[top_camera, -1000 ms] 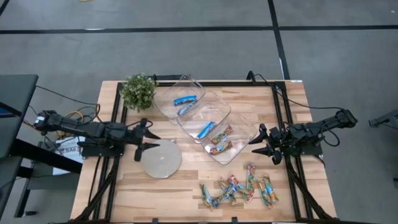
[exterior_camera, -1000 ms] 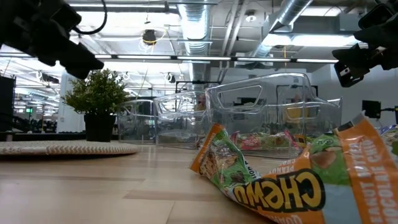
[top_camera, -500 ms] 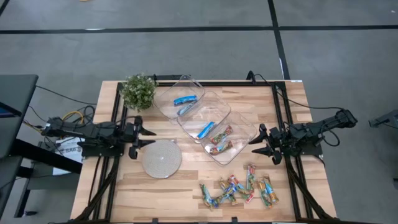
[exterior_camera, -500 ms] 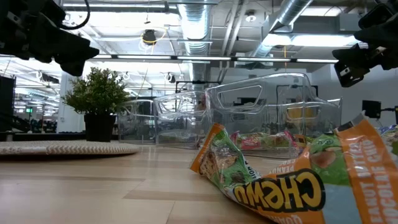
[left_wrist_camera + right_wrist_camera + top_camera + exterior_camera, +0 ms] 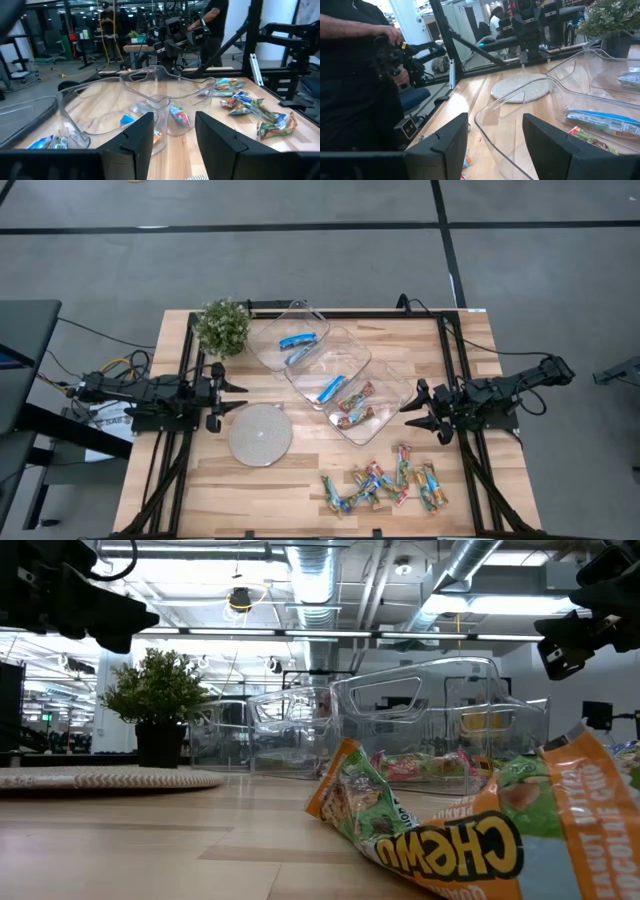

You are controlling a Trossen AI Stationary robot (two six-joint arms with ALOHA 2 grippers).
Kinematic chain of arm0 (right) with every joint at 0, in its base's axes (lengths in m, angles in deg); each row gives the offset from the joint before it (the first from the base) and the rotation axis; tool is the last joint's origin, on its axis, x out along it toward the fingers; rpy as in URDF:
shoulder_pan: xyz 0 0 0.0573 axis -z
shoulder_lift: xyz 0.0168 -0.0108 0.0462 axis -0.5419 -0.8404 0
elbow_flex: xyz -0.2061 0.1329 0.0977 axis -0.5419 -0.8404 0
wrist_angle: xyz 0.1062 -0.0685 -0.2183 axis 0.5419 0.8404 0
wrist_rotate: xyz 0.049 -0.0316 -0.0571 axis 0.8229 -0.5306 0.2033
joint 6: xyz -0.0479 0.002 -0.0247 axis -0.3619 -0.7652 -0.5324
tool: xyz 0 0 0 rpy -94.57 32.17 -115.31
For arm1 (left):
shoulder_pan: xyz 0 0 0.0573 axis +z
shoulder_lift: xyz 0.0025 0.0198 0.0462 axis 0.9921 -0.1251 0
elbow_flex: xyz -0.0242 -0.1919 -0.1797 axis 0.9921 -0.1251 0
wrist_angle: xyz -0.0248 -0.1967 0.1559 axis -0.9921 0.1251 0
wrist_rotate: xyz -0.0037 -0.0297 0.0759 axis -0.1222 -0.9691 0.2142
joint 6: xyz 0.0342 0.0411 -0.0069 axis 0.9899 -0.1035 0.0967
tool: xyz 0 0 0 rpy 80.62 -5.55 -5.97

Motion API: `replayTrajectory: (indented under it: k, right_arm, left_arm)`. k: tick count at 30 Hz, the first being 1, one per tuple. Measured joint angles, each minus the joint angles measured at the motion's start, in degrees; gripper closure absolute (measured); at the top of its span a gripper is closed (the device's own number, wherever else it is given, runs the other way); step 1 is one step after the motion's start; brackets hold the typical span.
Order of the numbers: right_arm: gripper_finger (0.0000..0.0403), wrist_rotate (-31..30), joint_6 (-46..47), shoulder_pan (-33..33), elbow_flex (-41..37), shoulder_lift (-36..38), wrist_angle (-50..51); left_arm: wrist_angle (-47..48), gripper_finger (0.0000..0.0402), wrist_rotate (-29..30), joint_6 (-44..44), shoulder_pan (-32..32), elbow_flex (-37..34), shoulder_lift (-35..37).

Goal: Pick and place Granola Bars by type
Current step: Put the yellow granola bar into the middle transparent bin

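High view: we see the left gripper (image 5: 226,399) hovering at the left edge of the pale wooden tabletop (image 5: 300,480), its arm stretched flat, fingers parted and holding nothing, just beside the round grey woven disc (image 5: 261,434). The right gripper (image 5: 418,409) hangs near the right edge, its arm bent back at the elbow, jaws likewise apart and empty. Three clear plastic trays (image 5: 325,370) run diagonally across the middle of the tabletop. We count two blue-and-white wrapped bars (image 5: 298,343) in the tray nearest the small potted green plant (image 5: 222,326) at the far left corner, one blue-and-white bar (image 5: 331,389) in the middle tray, and two multicoloured foil bars (image 5: 355,408) in the tray nearest the right gripper. A loose heap of multicoloured foil bars (image 5: 385,485) lies along the near edge; we cannot count them exactly.

Low view: a green-and-orange foil wrapper (image 5: 440,830) fills the foreground, with the trays (image 5: 420,720) and the plant (image 5: 160,700) behind it.

Left wrist view: the two dark fingers (image 5: 142,135) stand apart with nothing between them; the trays (image 5: 145,100) and the heap (image 5: 250,105) lie ahead.

Right wrist view: the dark fingers (image 5: 447,142) are spread and empty; a person's hand (image 5: 395,45) shows beyond the tabletop.
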Motion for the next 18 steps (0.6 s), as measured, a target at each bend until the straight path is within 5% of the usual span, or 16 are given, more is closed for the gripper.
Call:
replayTrajectory:
  k: [8, 18]
  right_arm:
    - [0.0219, 0.00, 0.00, -0.01, 0.00, 0.00, 0.00]
    - [0.0219, 0.00, 0.00, -0.01, 0.00, -0.01, 0.00]
  left_arm:
    - [-5.19, 0.0264, -10.04, -0.56, -0.07, -2.75, -0.04]
    - [-5.14, 0.0264, -10.48, -1.37, 0.00, -2.80, -0.04]
